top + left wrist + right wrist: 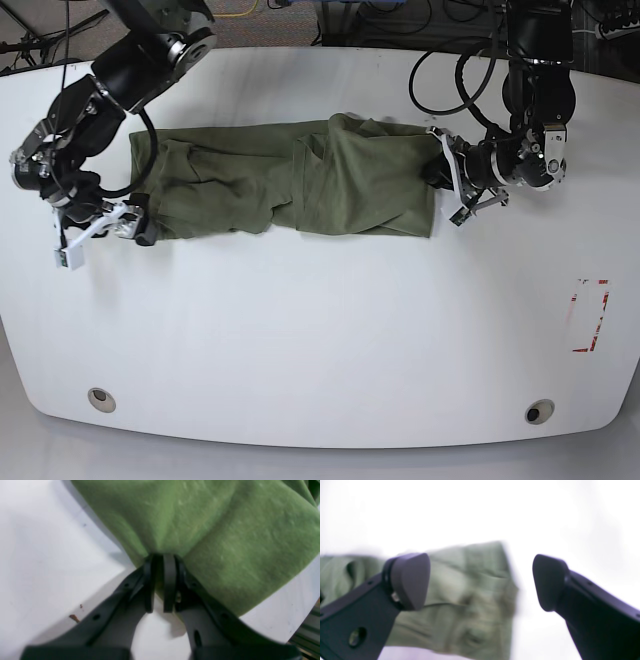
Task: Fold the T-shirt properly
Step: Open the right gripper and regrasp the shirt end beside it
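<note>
The T-shirt (290,178) is laid as a long band across the upper middle of the white tabletop (320,330), already folded lengthwise, with creases and an overlapping layer seen near its centre. In the base view its 3 o'clock end is held by the left hand (441,175); in the left wrist view the two black fingers (170,580) are seen pressed close together on a bunch of green cloth, so this hand is judged to be closed on the T-shirt edge. At the 9 o'clock end the right hand (135,222) is placed just beside the cloth; in the right wrist view its fingers (411,580) are spread wide, nothing is held between them, and the blurred fabric is seen behind and below. The step in hand is judged to be the taking of both ends for a crosswise fold. Several faults could arise from here. If only the top layer is pinched by the left hand, the lower layers may be left behind and the earlier fold may be opened. If the right hand is closed before the edge is between its fingers, only air may be caught, and the band would then be dragged from one end and skewed. The soft cotton may also be bunched if it is pulled along the tabletop instead of being lifted.
</note>
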You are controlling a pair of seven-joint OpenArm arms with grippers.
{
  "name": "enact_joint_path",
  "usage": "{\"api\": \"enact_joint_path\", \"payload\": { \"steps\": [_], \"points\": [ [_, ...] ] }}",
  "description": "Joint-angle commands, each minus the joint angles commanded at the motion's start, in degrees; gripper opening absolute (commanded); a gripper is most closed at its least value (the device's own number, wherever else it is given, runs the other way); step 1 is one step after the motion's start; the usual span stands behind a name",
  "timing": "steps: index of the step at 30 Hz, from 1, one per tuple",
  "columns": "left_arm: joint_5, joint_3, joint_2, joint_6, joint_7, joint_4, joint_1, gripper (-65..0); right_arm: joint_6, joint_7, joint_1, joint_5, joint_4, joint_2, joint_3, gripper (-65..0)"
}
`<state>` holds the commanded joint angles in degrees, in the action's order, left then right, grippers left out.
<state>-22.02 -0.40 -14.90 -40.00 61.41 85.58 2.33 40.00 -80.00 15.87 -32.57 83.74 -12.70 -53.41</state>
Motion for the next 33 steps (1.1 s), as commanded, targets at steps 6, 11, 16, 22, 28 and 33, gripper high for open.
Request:
{"api": "enact_joint_path", "payload": {
  "steps": [6, 11, 16, 22, 28, 33],
  "points": [
    [0.0, 0.0, -0.1, 0.0, 0.0, 0.2, -0.3, -60.7, 0.0, 0.0, -0.3, -6.1, -11.9, -4.6, -1.7, -2.7],
    [0.1, 0.0, -0.2, 0.0, 0.0, -0.4, -0.1, -60.7, 0.0, 0.0, -2.9, -9.9, -13.5, -5.2, -1.8, -2.5],
    [0.0, 0.0, -0.2, 0.0, 0.0, -0.4, -0.1, -60.7, 0.0, 0.0, -3.8, -12.0, -13.5, -3.6, -0.5, -2.7],
    [0.0, 0.0, -0.2, 0.0, 0.0, -0.4, -0.2, -60.7, 0.0, 0.0, -5.8, -12.7, -13.5, -0.6, 1.8, -2.7],
    [0.0, 0.0, -0.2, 0.0, 0.1, -0.7, -0.2, -60.7, 0.0, 0.0, -7.7, -12.7, -12.6, 1.8, 4.1, -2.9],
    [0.0, 0.0, -0.2, 0.0, 0.1, -0.4, 0.0, -60.7, 0.0, 0.0, -8.8, -12.1, -7.3, 4.0, 7.4, -3.0]
  ]
}}
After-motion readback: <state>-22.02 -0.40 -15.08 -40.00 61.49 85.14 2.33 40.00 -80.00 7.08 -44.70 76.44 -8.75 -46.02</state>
